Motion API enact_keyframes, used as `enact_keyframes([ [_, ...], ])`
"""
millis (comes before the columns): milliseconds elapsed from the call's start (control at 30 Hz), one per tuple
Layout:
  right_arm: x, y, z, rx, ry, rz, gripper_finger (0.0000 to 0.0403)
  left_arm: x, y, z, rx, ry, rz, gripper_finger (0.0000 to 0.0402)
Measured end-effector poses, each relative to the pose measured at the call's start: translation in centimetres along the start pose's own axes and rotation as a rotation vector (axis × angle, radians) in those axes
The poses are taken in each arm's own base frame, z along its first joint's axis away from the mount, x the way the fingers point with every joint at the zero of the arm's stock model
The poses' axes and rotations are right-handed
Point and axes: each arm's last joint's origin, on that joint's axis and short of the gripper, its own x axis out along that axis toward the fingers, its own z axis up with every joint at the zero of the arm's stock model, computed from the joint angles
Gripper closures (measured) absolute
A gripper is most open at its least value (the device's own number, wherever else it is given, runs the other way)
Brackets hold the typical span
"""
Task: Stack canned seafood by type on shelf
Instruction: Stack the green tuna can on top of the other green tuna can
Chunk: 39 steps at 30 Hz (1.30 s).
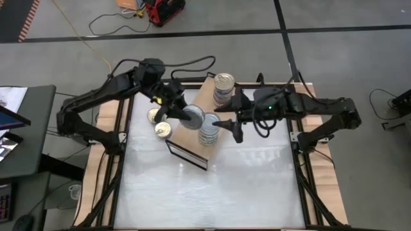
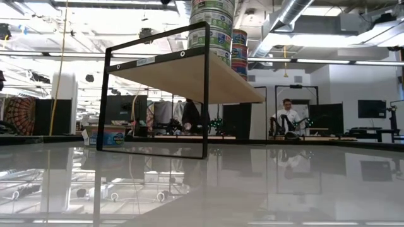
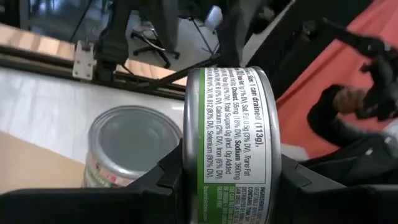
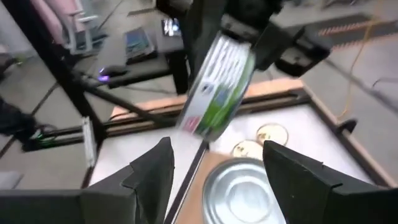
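Held tin [image 3: 227, 140]: a flat round can with a green-and-white paper label, turned on edge; the left gripper [image 1: 182, 115] is clamping it by its 2 flat faces, over the shelf's left part.
Left fingers [image 3: 155, 186]: dark, blocky, pressing the tin from both sides.
Right gripper [image 1: 232, 125]: hovering just right of the near stack, jaws standing apart and holding nothing.
Right fingers [image 4: 149, 171]: dark wedges, spreading wide of the silver lid below them.
Near stack [image 1: 209, 130]: silver-grey ribbed lids, several tins high, standing on the shelf just right of the held tin.
Far stack [image 1: 223, 88]: tins piled tall at the shelf's far edge, close beside the right gripper.
Shelf [image 2: 221, 82]: pale flat plywood in a thin black frame, standing raised off the table.
Loose tins [image 1: 162, 129]: 2 gold lids lying on the table left of the shelf, beside the left arm.
Table [image 1: 212, 192]: white, glossy, wood rails along the sides; the near half is lying open.
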Motion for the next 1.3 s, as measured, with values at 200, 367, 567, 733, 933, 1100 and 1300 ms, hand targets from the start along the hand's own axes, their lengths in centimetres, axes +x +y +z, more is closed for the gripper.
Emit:
enact_keyframes([
  [200, 0.6, -1.2, -1.0, 0.006, 0.111, -0.028, 0.0133, 0.8, 2.4, 0.2, -0.099, -0.016, 0.0, 0.0266],
  [367, 0.7, -2.0, -1.1, 0.014, 0.128, -0.054, 0.0133, 1.4, 2.6, 1.7, -0.096, -0.004, 0.002, 0.0268],
  [567, 0.5, -2.8, -1.5, 0.023, 0.179, -0.065, 0.0133, 2.9, 1.9, 2.3, -0.091, 0.057, 0.043, 0.0268],
  [733, 0.3, -2.8, -1.8, 0.018, 0.221, -0.07, 0.0133, 4.5, 2.2, 1.7, -0.1, 0.107, 0.072, 0.0269],
  [933, -0.7, -2.2, -1.9, 0.009, 0.233, -0.05, 0.0133, 4.9, 1.5, 1.6, -0.092, 0.116, 0.096, 0.0269],
  [1100, -0.7, -2.3, -1.9, 0.005, 0.221, -0.053, 0.0133, 5.0, 1.2, 1.6, -0.105, 0.109, 0.118, 0.0269],
  [1300, -0.3, -3.1, -1.9, 0.013, 0.201, -0.054, 0.0132, 5.7, 1.6, 1.5, -0.112, 0.108, 0.135, 0.0269],
])
